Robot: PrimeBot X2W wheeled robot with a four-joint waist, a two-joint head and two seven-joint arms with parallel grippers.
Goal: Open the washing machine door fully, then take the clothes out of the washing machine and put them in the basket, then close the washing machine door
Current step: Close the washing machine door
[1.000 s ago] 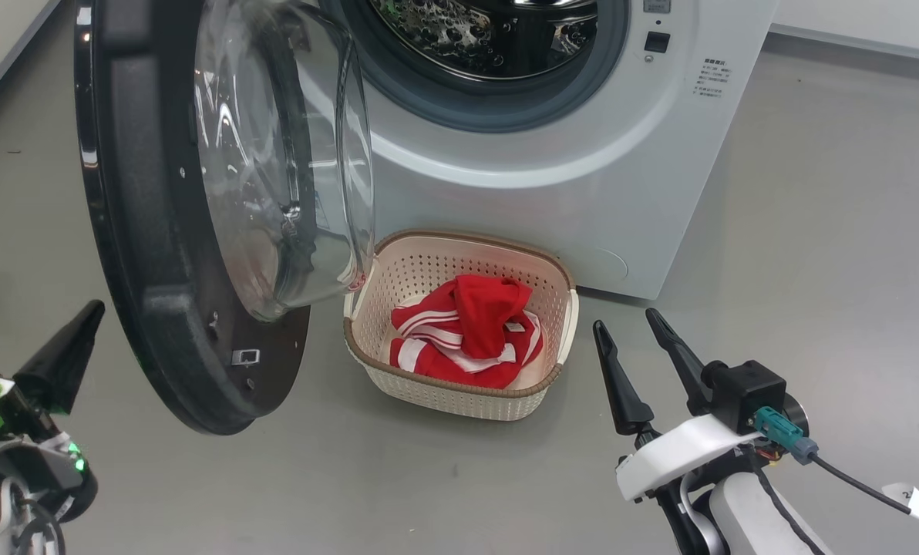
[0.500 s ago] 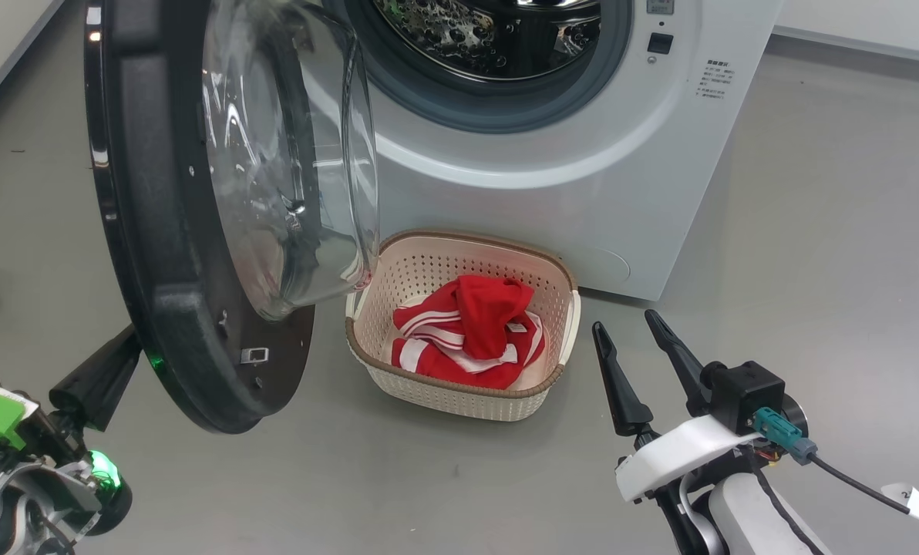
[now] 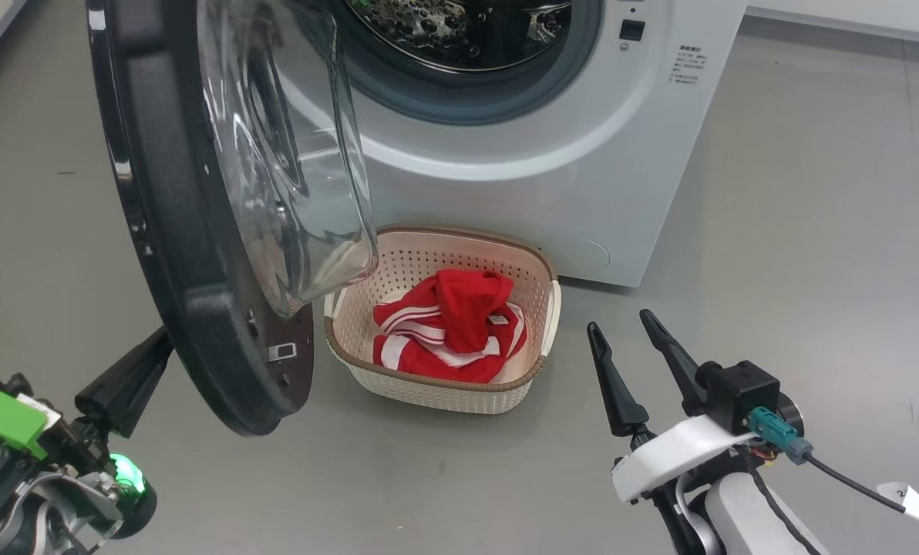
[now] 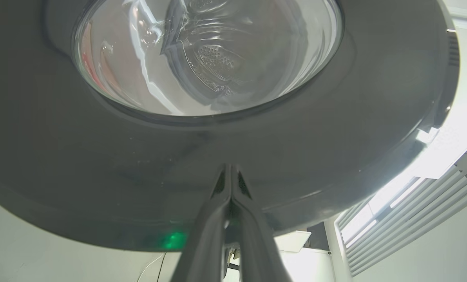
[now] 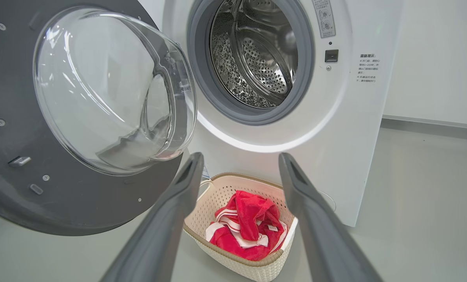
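The washing machine door [image 3: 159, 231] stands part open, its glass bowl [image 3: 297, 177] facing the white washing machine [image 3: 506, 193] and its steel drum [image 3: 459, 31]. Red clothes with white stripes [image 3: 444, 331] lie in the cream basket [image 3: 429, 393] on the floor before the machine. My left gripper [image 3: 155, 351] is shut and holds nothing. In the left wrist view its tip [image 4: 229, 170] rests against the door's glossy black outer face [image 4: 100, 156]. My right gripper [image 3: 621, 327] stands open to the right of the basket, with the basket [image 5: 233, 258] and clothes [image 5: 249, 223] ahead of it.
Grey floor [image 3: 814, 231] spreads to the right of the machine and in front of the basket. The door's lower rim [image 3: 251, 416] hangs just left of the basket. A dark cable [image 3: 853, 478] trails from my right wrist.
My left gripper has moved right, up to the door's outer face, and the door has swung a little towards the machine. The head camera has shifted too. The right gripper has kept its place.
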